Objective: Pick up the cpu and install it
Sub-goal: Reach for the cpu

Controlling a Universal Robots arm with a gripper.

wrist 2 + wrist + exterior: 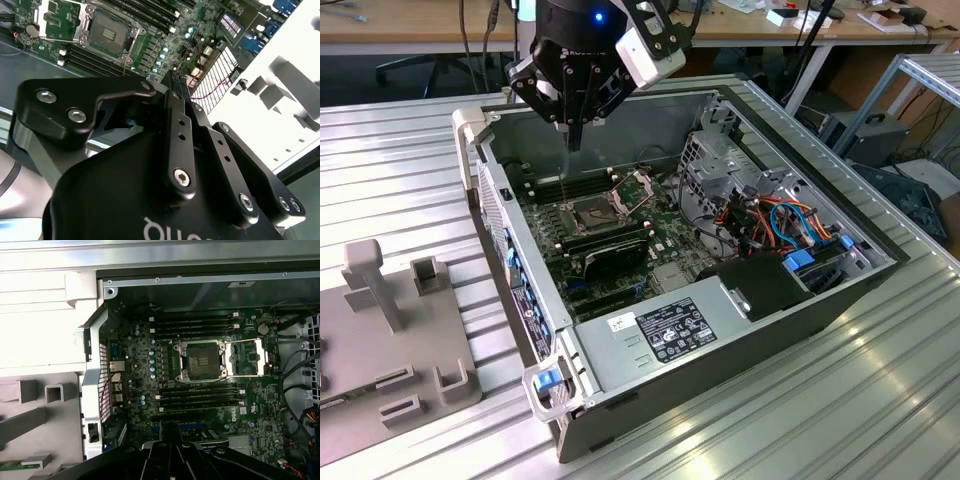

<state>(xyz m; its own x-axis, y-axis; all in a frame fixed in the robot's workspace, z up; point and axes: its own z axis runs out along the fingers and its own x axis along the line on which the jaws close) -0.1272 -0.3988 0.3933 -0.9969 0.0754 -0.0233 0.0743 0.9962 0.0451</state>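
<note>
My gripper (575, 140) hangs above the motherboard in the open computer case (740, 340), with its two black fingers pressed together and nothing visible between them. The fingertips (176, 81) point down toward the green motherboard (150, 365). The dark square socket (592, 212) (202, 360) (107, 34) lies in front of and below the gripper. Its hinged metal frame (635, 188) (247, 357) is swung open beside it. The socket's inside looks dark and bare. The cpu is out of view.
Memory slots (195, 322) run along both sides of the socket, and a black graphics card (610, 255) sits nearer the case front. Coloured cables (780, 225) and a drive cage (720, 155) fill the exterior view's right. A grey fixture block (390, 340) stands on the ribbed table, left of the case.
</note>
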